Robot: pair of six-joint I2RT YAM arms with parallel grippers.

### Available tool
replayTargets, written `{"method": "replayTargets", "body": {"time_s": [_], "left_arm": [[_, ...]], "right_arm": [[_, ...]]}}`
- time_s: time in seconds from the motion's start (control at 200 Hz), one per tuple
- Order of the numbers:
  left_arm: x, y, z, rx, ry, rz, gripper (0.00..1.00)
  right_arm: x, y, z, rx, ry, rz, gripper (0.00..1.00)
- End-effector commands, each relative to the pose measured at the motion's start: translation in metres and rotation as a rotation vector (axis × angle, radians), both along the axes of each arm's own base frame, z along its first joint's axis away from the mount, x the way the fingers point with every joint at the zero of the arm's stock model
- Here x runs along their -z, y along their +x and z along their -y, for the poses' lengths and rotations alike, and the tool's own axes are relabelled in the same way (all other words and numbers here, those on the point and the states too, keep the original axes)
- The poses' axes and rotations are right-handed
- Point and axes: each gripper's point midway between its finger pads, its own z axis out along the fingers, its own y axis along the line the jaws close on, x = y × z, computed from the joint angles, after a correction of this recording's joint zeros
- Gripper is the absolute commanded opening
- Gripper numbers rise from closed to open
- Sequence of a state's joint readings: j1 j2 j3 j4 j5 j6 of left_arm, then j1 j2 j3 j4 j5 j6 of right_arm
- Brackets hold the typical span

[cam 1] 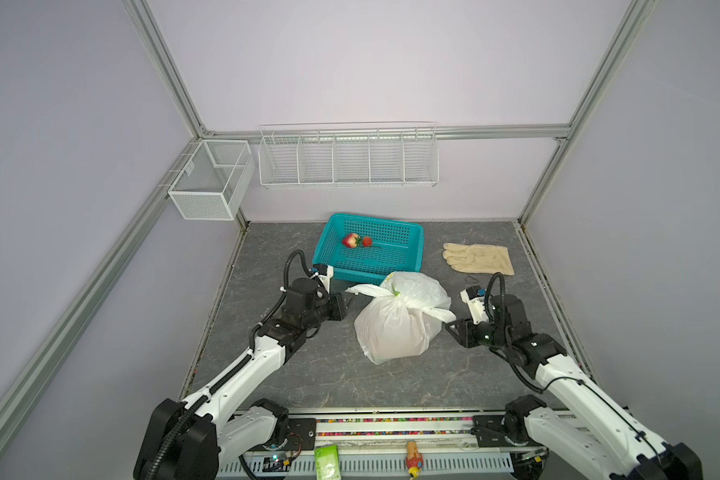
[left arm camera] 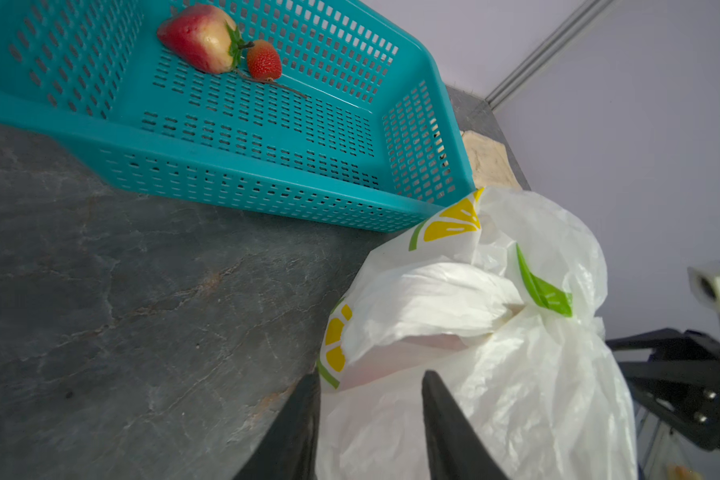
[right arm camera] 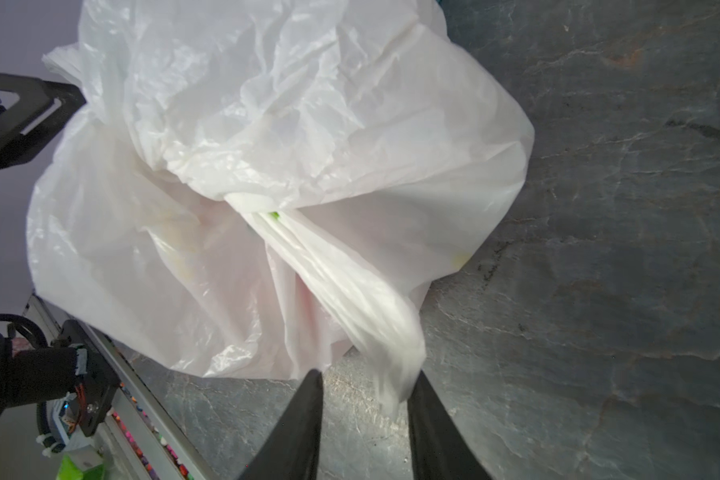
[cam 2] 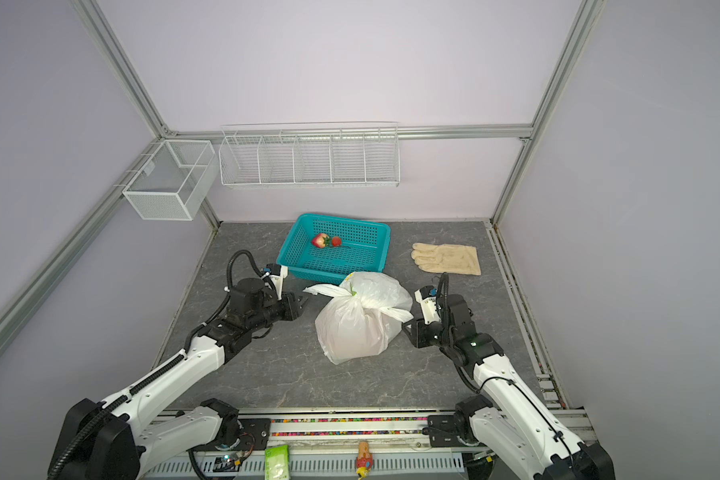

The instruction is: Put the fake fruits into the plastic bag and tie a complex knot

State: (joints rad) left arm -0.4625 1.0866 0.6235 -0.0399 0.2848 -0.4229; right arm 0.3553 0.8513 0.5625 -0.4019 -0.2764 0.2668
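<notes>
Plastic bag (cam 1: 395,328) slumped mid-surface (cam 1: 287,365), just beside teal lattice basket (cam 1: 375,219). Thin crinkled translucent film, long axis near-to-far, knotted handle tails (cam 1: 440,313) pointing left and right. Left tool (left arm camera: 371,376) parted, gripping nothing; right tool (right arm camera: 367,374) parted about the blurred right tail, contact unclear. Two glossy fake fruits (cam 1: 351,240) inside basket.

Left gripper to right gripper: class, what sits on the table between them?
The plastic bag sits between the left gripper and right gripper, shown in both top views.

Two fruits (cam 1: 351,240) lie in the basket (cam 1: 362,272), behind the plastic bag (cam 1: 395,328); glove (cam 1: 476,258) right.
</notes>
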Motion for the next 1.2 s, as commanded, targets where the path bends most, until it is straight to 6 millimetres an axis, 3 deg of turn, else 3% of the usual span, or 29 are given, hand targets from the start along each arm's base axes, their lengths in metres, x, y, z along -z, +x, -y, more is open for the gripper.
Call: {"method": "replayTargets", "body": {"time_s": [0.0,0.1,0.17,0.275,0.37,0.44,0.495,0.575,0.725,0.855,0.875,1.02,1.195], "left_arm": [[-0.033,-0.002,0.001,0.031,-0.014,0.084,0.58],[-0.049,-0.004,-0.014,-0.028,0.003,0.147,0.70],[-0.063,-0.004,-0.030,-0.105,0.019,0.214,0.75],[-0.083,0.000,-0.062,-0.272,0.039,0.325,0.80],[-0.099,0.001,-0.091,-0.418,0.077,0.426,0.86],[-0.100,0.005,-0.113,-0.528,0.130,0.469,0.90],[-0.097,0.009,-0.133,-0.639,0.183,0.495,1.00],[-0.091,0.014,-0.153,-0.756,0.246,0.528,0.99],[-0.058,0.039,-0.166,-0.829,0.360,0.475,0.99],[-0.034,0.058,-0.171,-0.823,0.468,0.424,0.99],[-0.030,0.060,-0.173,-0.827,0.490,0.412,0.99],[-0.008,0.075,-0.193,-0.847,0.566,0.314,0.99],[0.015,0.081,-0.188,-0.736,0.579,0.286,0.99]], "right_arm": [[-0.032,0.001,0.013,0.011,-0.075,0.105,0.51],[-0.065,0.008,0.029,0.071,-0.136,0.206,0.59],[-0.087,0.017,0.039,0.134,-0.161,0.276,0.74],[-0.113,0.033,0.055,0.237,-0.202,0.368,0.82],[-0.128,0.054,0.080,0.372,-0.296,0.449,1.00],[-0.131,0.067,0.094,0.442,-0.364,0.487,0.89],[-0.126,0.079,0.106,0.500,-0.411,0.495,0.89],[-0.111,0.094,0.119,0.561,-0.450,0.468,0.89],[-0.072,0.113,0.143,0.664,-0.518,0.426,0.89],[-0.041,0.123,0.152,0.674,-0.566,0.399,0.89],[-0.038,0.123,0.163,0.703,-0.572,0.388,0.89],[-0.019,0.129,0.165,0.697,-0.587,0.399,0.89],[0.004,0.130,0.161,0.668,-0.568,0.407,0.89]]}}
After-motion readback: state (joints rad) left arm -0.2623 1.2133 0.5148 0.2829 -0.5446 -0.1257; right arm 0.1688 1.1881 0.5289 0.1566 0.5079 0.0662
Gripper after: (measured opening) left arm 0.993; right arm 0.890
